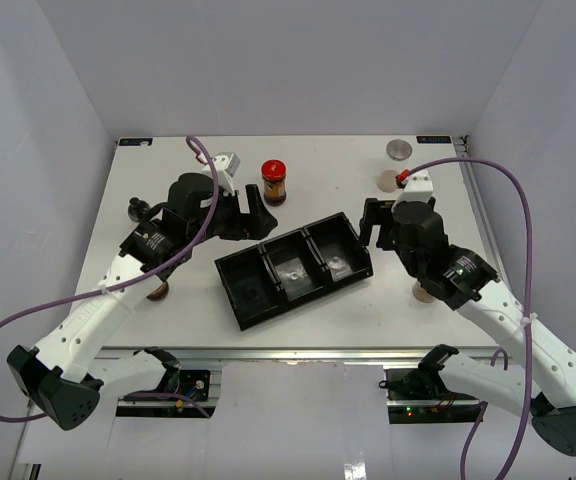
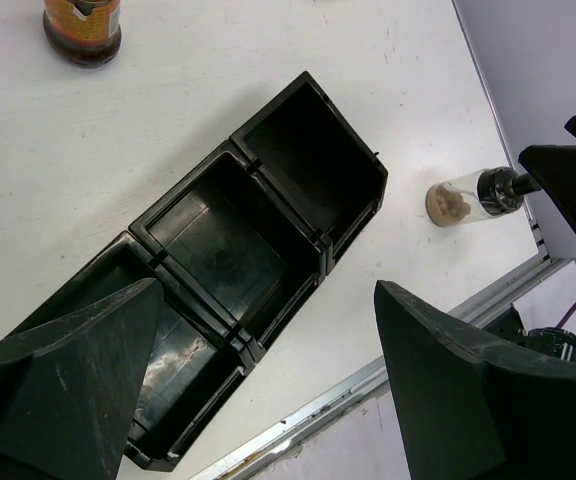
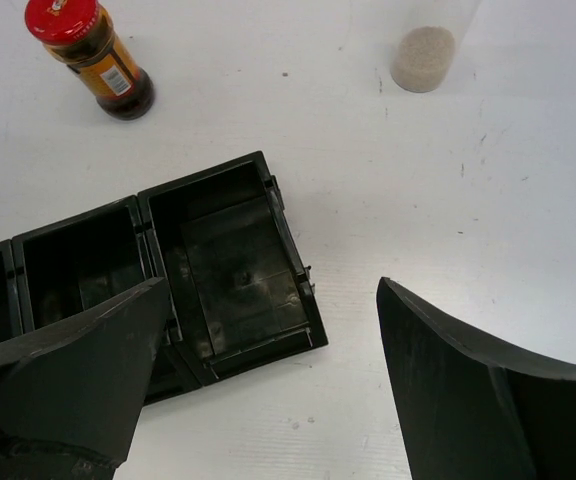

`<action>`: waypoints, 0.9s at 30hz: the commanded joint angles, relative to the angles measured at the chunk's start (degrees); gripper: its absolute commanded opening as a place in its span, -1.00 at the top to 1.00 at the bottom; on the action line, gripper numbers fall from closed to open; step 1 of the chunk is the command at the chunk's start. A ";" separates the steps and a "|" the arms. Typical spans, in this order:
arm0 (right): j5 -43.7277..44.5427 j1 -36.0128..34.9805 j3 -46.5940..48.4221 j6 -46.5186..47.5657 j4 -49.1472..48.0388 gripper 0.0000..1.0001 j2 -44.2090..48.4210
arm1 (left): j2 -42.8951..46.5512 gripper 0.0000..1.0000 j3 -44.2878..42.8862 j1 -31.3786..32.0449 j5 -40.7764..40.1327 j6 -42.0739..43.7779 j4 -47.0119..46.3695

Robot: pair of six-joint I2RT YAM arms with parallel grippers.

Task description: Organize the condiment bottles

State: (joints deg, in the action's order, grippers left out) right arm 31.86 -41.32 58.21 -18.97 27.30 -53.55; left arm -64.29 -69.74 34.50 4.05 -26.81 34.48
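Jar (image 1: 274, 182) behind tray (image 1: 251, 288), shaker (image 2: 458, 200) to its right

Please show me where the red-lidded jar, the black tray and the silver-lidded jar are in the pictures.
red-lidded jar (image 1: 274, 170), top external view, on its red lid.
black tray (image 1: 255, 293), top external view, on the bare floor of its left compartment.
silver-lidded jar (image 1: 400, 149), top external view, on its silver lid.

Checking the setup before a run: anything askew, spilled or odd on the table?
Only the tray stands out. It lies at a slant to the edges of the table rather than square, and all three compartments are empty. The red-lidded jar stands upright beyond it. No spill or damage shows.
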 commanded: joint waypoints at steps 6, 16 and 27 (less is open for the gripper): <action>9.89 -0.16 3.53 -3.27 4.62 -0.80 -1.69 | 2.20 -0.96 3.28 -0.22 0.60 0.69 -0.41; 8.71 14.07 2.76 -8.58 11.79 -0.80 -4.68 | 4.79 -0.96 9.52 -0.22 -0.75 0.24 -4.39; 6.85 23.99 -7.15 -13.83 12.32 -0.81 -1.62 | 4.18 -0.96 17.23 -0.22 -5.37 0.00 -7.71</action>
State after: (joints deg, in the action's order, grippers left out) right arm 38.79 -19.42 53.84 -29.59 39.46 -55.67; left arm -60.60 -53.45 34.50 0.75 -26.61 29.04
